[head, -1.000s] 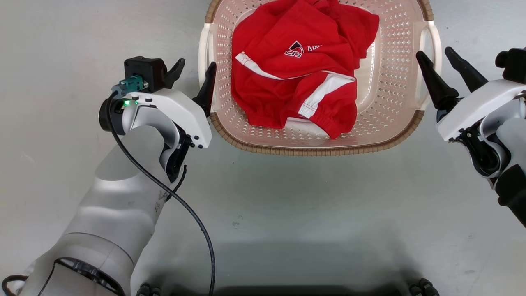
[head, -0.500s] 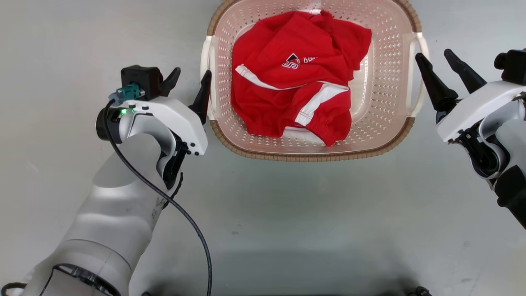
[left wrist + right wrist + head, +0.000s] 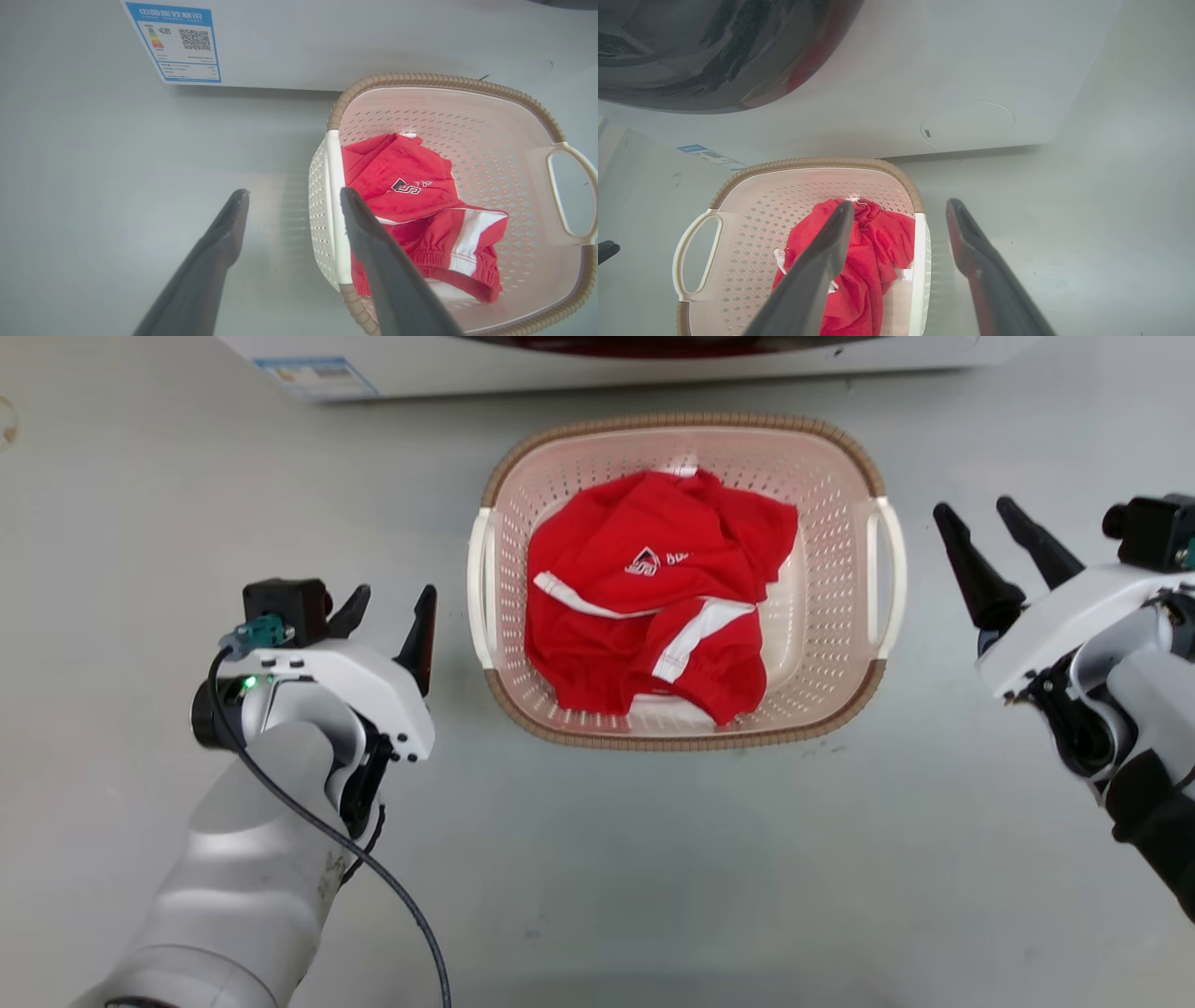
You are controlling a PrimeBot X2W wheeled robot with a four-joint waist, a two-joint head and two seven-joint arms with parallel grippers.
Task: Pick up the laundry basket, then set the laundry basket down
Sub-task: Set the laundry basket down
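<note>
Laundry basket (image 3: 825, 569) is sitting on the grey floor (image 3: 653, 877), toward the floor's far edge, where a white washing machine (image 3: 653, 364) is standing. A strip of bare floor is showing between the two.

Left side: left gripper (image 3: 396, 590) is hovering just beside the basket's left handle (image 3: 478, 588), not touching it. Jaws are standing moderately apart with nothing between them. A black cable (image 3: 317, 821) is trailing along the pale forearm. In the left wrist view, a blue-and-white label (image 3: 180, 42) is showing on the machine's front.

Centre: a red garment (image 3: 653, 607) with white stripes is lying crumpled inside the basket, covering most of its bottom.

Right side: right gripper (image 3: 971, 506) is hovering near the right handle (image 3: 887, 579), clear of it. Jaws are spread apart and empty, fingers pointing toward the far edge.
</note>
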